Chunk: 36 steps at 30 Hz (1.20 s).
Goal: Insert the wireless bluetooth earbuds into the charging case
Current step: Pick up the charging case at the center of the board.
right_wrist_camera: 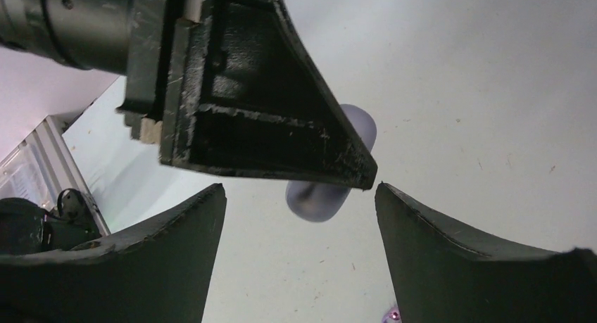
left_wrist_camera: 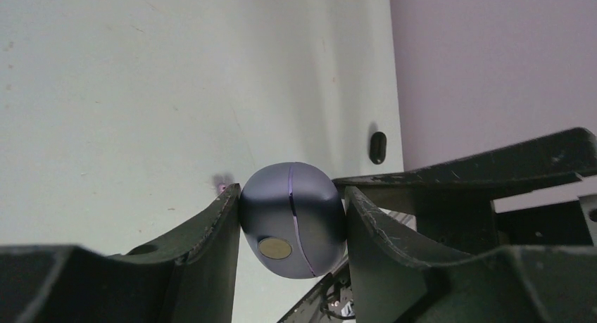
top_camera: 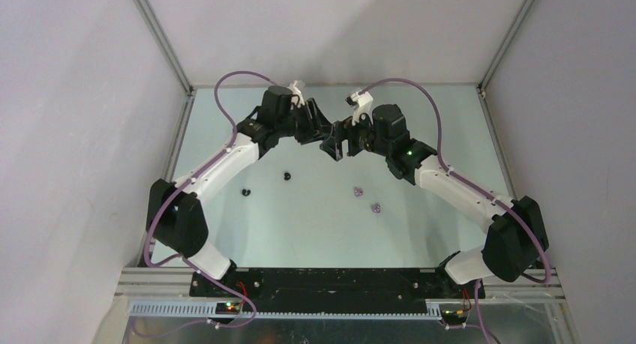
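My left gripper (left_wrist_camera: pixel 291 198) is shut on the charging case (left_wrist_camera: pixel 292 217), a closed rounded purple-grey shell with a seam and a small metal disc, held above the table. In the top view the left gripper (top_camera: pixel 321 131) meets the right gripper (top_camera: pixel 335 148) at mid-back, and the case is hidden between them. My right gripper (right_wrist_camera: pixel 299 191) is open and empty, with the case (right_wrist_camera: pixel 320 200) just beyond its tips, half hidden by a left finger (right_wrist_camera: pixel 267 126). Two black earbuds (top_camera: pixel 286 175) (top_camera: pixel 245 191) and two purple earbuds (top_camera: pixel 358 189) (top_camera: pixel 376 207) lie on the table.
A purple earbud peeks beside my left finger (left_wrist_camera: pixel 224 184), and one shows at the bottom of the right wrist view (right_wrist_camera: pixel 392 314). A small dark oval spot (left_wrist_camera: pixel 378 147) sits where the table meets the wall. Grey walls enclose the table on three sides.
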Motion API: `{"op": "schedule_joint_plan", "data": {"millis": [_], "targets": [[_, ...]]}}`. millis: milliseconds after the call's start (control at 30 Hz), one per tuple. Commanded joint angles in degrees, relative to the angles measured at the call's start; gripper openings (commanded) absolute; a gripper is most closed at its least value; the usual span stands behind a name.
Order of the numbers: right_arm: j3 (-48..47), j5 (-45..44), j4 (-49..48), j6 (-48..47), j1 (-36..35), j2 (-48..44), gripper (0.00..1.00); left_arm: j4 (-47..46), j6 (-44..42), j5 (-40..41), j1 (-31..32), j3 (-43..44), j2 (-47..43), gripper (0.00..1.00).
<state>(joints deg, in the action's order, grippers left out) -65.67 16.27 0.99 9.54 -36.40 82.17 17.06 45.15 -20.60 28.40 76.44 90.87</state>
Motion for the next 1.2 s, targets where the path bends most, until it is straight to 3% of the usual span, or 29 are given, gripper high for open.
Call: {"op": "schedule_joint_plan", "data": {"millis": [0, 467, 533, 700, 800, 967, 1067, 1167], "targets": [[0.4, -3.3, -3.2, 0.7, -0.2, -0.2, 0.79, -3.6, 2.0, -2.9, 1.2, 0.2, -0.1, 0.36], [1.1, -3.9, -3.5, 0.3, -0.5, -0.1, 0.46, -3.3, 1.6, -3.4, 1.5, 0.8, 0.4, 0.37], [1.0, -3.6, -3.4, 0.3, -0.6, 0.1, 0.47, -3.0, 1.1, -3.1, 1.5, 1.0, 0.2, 0.38], [1.1, -3.9, -3.5, -0.2, -1.3, 0.3, 0.59, -2.5, 0.6, -2.6, 1.5, 1.3, -0.3, 0.38], [1.0, -4.0, -3.4, -0.5, -1.6, 0.3, 0.56, -2.3, 0.3, -2.4, 1.5, 1.3, -0.5, 0.39], [1.1, -4.4, -3.2, -0.8, -1.5, 0.2, 0.30, -2.5, 0.1, -2.3, 1.5, 1.1, -1.1, 0.43], [1.1, -4.4, -3.1, -0.8, -1.4, -0.1, 0.23, -2.3, -0.2, -2.4, 1.3, 1.3, -1.6, 0.49], [1.1, -4.0, -3.1, -1.1, -1.0, -0.6, 0.17, -2.4, -0.6, -2.8, 0.7, 1.4, -2.2, 0.61]]}}
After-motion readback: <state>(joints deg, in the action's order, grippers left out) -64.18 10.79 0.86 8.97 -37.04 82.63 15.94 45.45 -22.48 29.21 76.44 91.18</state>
